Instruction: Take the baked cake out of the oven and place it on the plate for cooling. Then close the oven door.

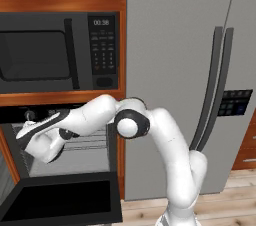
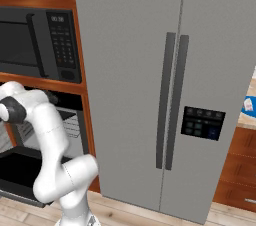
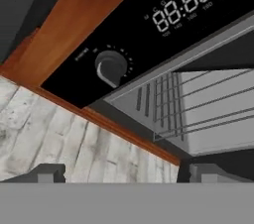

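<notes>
Reaching at oven (image 1: 65, 145) | fingers (image 3: 47, 173) apart, empty | microwave (image 1: 60, 52) above | oven door (image 1: 62, 200) down

Left base view: set behind and left of the arm, facing forward, close to the oven (image 1: 65, 155), whose open cavity sits low left with the fridge (image 1: 190, 70) to its right. Right base view: further right, fridge central, oven (image 2: 60, 130) at the left edge; both share oven, microwave (image 2: 40, 45) and fridge. Hand view: rolled, very near the oven's knob (image 3: 110, 67) and display (image 3: 186, 2)
</notes>
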Available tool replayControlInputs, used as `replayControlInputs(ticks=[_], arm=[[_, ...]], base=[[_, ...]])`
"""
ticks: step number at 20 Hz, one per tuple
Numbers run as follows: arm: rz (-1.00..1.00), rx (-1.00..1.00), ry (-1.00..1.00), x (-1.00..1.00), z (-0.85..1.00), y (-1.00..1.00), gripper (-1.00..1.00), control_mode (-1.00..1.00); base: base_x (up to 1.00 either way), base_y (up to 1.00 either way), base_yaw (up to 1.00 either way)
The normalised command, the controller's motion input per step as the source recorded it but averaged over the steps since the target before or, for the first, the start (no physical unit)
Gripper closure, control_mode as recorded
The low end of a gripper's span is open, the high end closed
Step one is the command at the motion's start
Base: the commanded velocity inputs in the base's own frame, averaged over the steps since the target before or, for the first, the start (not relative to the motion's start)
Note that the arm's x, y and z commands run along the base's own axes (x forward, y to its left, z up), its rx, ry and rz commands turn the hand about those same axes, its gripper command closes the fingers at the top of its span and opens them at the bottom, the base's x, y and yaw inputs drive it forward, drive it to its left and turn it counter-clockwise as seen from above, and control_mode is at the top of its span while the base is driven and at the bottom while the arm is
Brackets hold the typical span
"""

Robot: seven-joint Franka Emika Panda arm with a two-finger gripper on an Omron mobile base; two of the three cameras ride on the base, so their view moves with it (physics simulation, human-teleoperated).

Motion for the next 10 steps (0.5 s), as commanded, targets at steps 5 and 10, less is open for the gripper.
replayControlInputs(ticks=[5,10], arm=[[0.0,0.29,0.05,-1.0,0.15,-0.45,-1.0,-1.0],[-0.03,0.3,0.0,-1.0,0.1,-0.75,-1.0,-1.0]], base=[[0.0,0.0,0.0],[0.0,0.0,0.0]])
